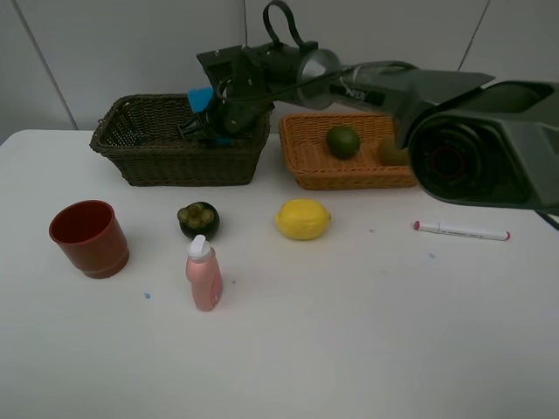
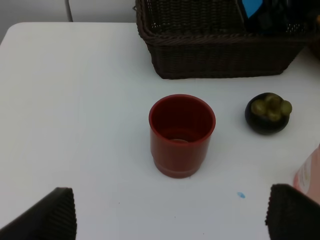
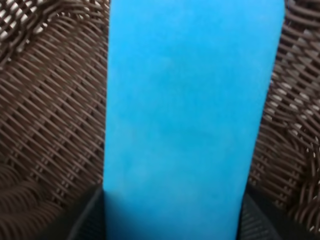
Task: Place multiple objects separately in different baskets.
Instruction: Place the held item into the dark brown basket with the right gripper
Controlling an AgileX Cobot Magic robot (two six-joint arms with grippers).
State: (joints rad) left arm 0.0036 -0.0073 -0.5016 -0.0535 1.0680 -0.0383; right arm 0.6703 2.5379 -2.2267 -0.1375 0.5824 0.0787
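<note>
Dropping blue eraser [image 1: 201,98] into dark basket [image 1: 175,161]
Right claw [image 1: 210,118] clamped on it, basket beneath; jaws must part next.

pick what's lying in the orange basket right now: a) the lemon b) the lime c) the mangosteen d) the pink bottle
B: the lime lies inside the orange-tan basket, while the lemon, the mangosteen and the pink bottle are all out on the table.
</note>
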